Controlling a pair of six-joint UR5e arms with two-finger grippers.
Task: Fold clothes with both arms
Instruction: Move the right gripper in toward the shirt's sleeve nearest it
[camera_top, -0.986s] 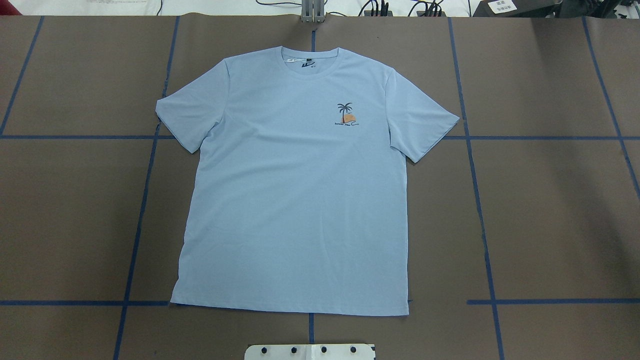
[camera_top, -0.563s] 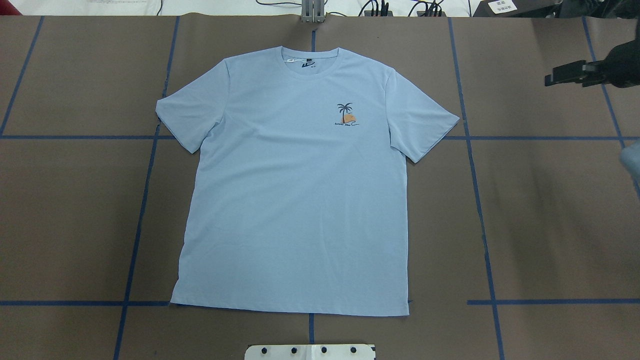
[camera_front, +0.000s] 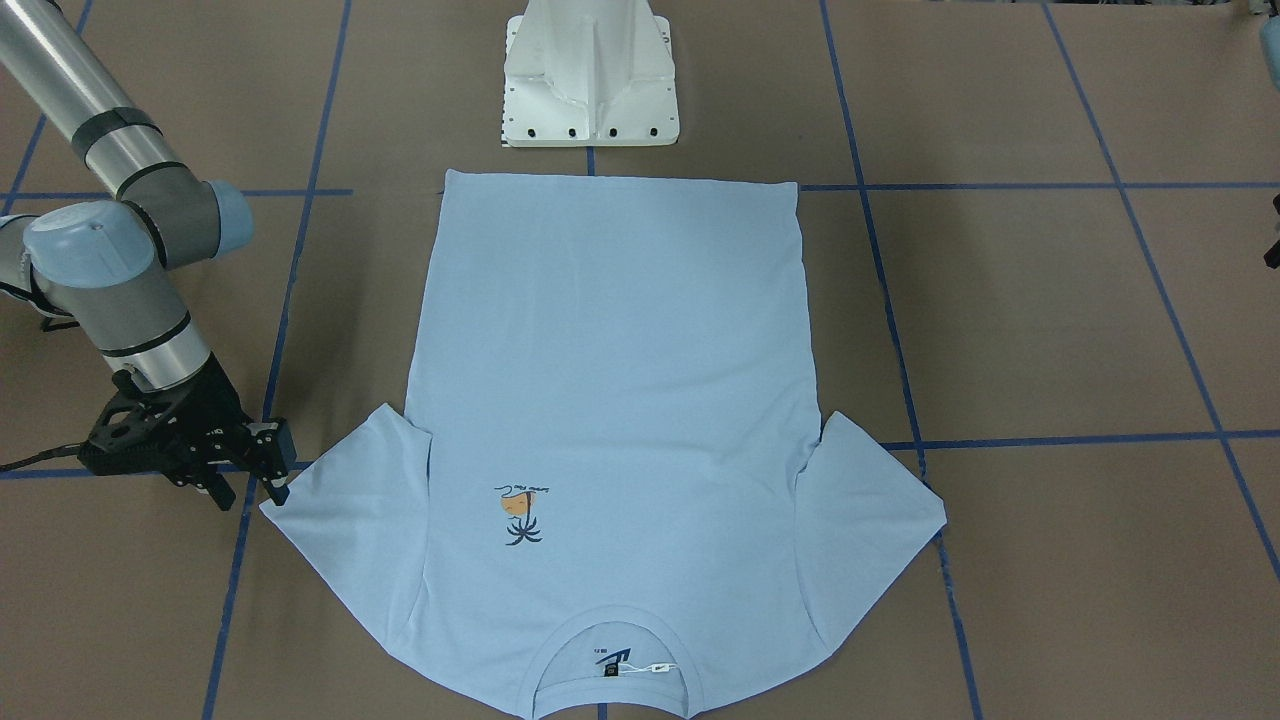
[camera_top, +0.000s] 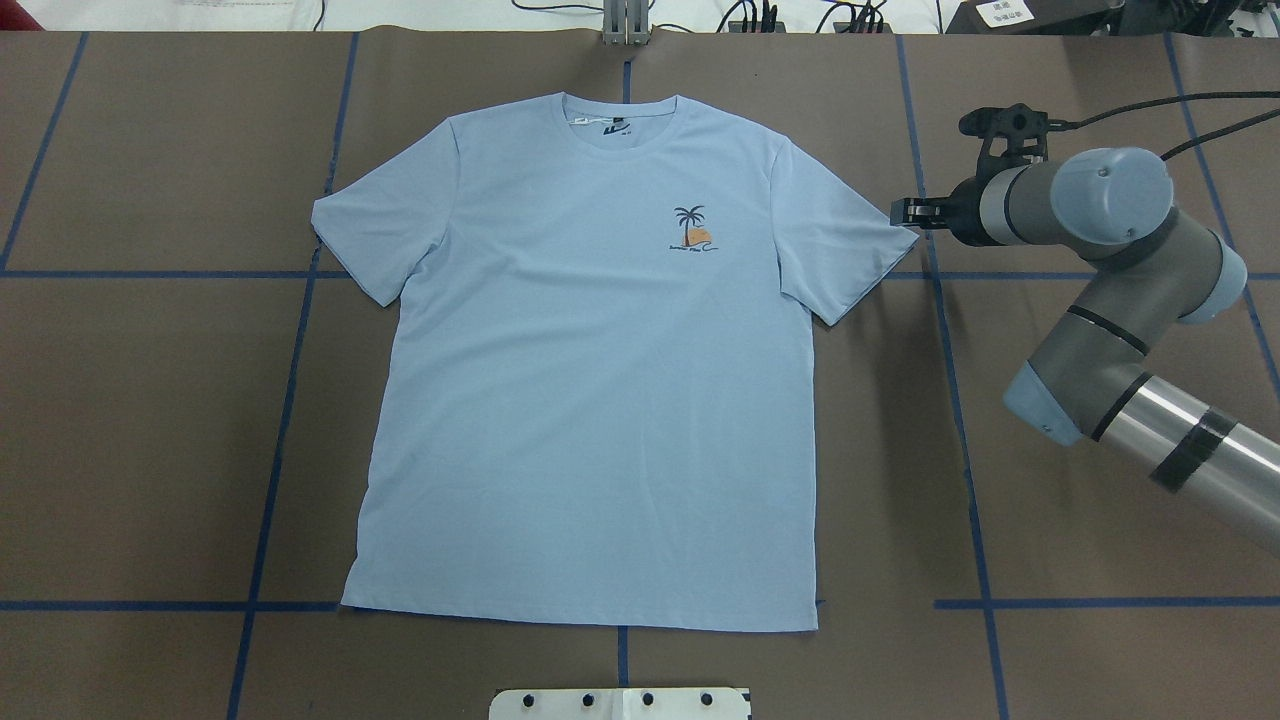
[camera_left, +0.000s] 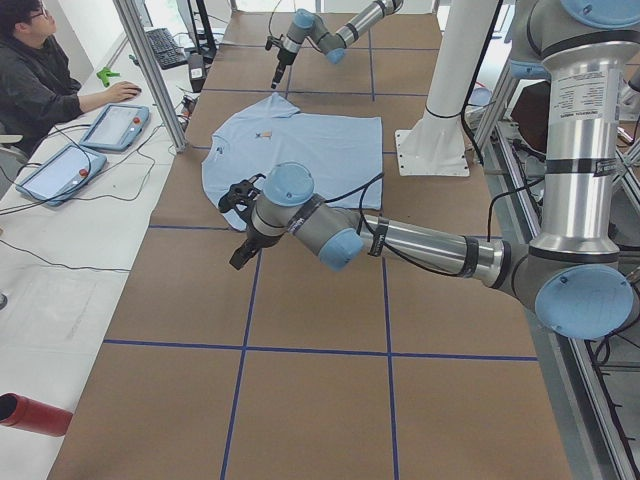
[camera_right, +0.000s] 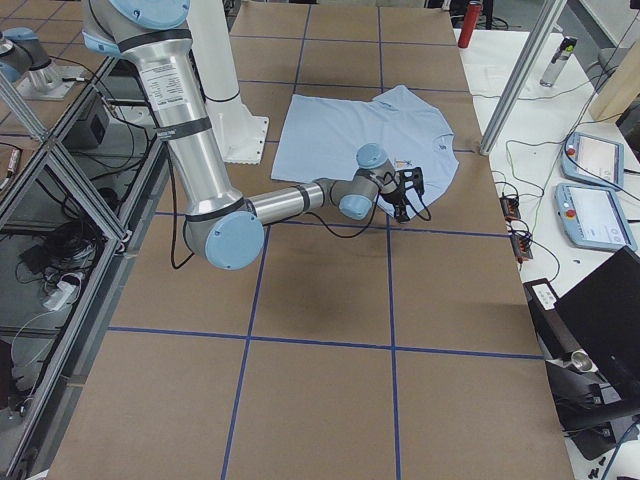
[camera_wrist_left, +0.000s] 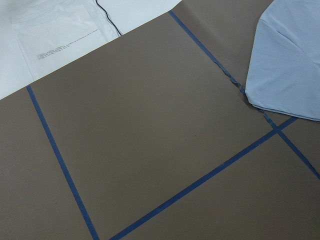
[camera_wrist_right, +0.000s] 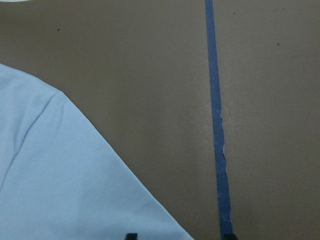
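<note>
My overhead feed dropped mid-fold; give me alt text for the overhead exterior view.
A pale blue T-shirt lies flat, print up, on the brown table. The right arm reaches in from the right, its gripper at that sleeve's tip.

Overhead, the camera looked forward and down from behind the robot's base (camera_top: 620, 703), taking in the whole T-shirt (camera_top: 600, 400) on the surface (camera_top: 150, 450). Across from it, the front camera faced back, steeply down, sharing that T-shirt, flipped. Two end cameras stood farther off, looking along the surface from either end. Both wrist cameras sat close, each catching a T-shirt corner and blue tape (camera_wrist_right: 217, 125).
</note>
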